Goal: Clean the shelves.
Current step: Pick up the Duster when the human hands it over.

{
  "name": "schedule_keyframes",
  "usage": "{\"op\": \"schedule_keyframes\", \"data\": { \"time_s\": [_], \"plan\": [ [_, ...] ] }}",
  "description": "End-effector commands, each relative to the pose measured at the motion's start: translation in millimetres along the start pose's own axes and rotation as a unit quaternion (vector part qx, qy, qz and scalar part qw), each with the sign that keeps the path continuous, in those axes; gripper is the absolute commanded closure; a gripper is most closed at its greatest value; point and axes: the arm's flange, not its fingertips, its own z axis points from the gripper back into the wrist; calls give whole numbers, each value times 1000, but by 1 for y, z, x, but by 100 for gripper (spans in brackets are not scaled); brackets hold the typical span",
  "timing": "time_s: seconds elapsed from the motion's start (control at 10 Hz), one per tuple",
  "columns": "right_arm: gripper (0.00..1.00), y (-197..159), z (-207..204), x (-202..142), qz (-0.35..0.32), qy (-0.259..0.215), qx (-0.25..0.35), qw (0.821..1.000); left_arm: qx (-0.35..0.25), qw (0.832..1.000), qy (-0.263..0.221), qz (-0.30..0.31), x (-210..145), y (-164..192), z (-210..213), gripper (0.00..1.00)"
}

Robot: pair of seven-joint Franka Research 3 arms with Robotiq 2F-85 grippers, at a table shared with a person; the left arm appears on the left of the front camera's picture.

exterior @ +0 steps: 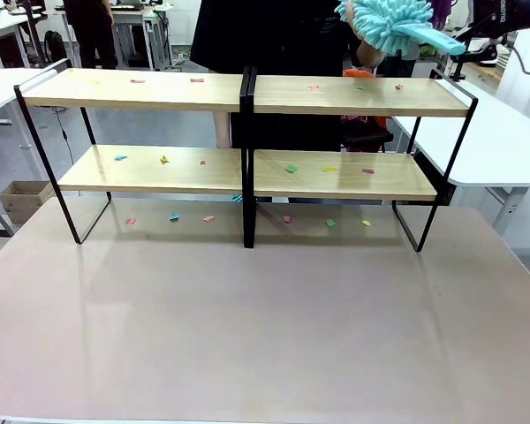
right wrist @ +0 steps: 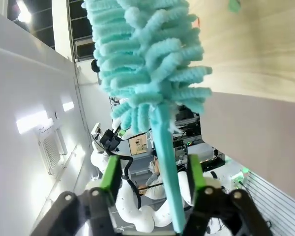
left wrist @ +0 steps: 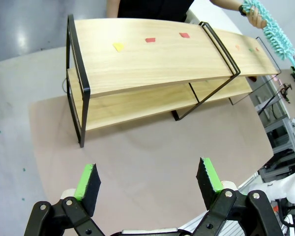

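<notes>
Front view: coloured scraps (exterior: 291, 168) dot shelves (exterior: 159, 90), duster (exterior: 389, 22) above right end.

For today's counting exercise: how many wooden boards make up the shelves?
4 on the shelves: upper left board, upper right board, lower left board, lower right board. None appears hidden.

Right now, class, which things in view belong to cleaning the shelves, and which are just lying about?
For the job: shelves, teal duster, coloured scraps on the boards, right gripper around the duster's handle.
Lying about: cardboard box on the floor, white side table.
</notes>
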Motion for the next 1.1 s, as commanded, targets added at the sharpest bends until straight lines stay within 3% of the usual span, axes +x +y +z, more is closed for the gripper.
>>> {"op": "schedule_keyframes", "data": {
  "time_s": [0.0,0.2,0.3,1.0],
  "plan": [
    [100,1,0,1,2,9,7,1000,-1,1000,0,-1,-1,-1,1,0],
    [96,0,0,0,1,8,5,1000,-1,1000,0,-1,-1,-1,1,0],
    [100,0,1,0,3,8,4,1000,-1,1000,0,-1,-1,-1,1,0],
    [100,6,11,-7,18,15,8,1000,-1,1000,0,-1,-1,-1,1,0]
  ]
}}
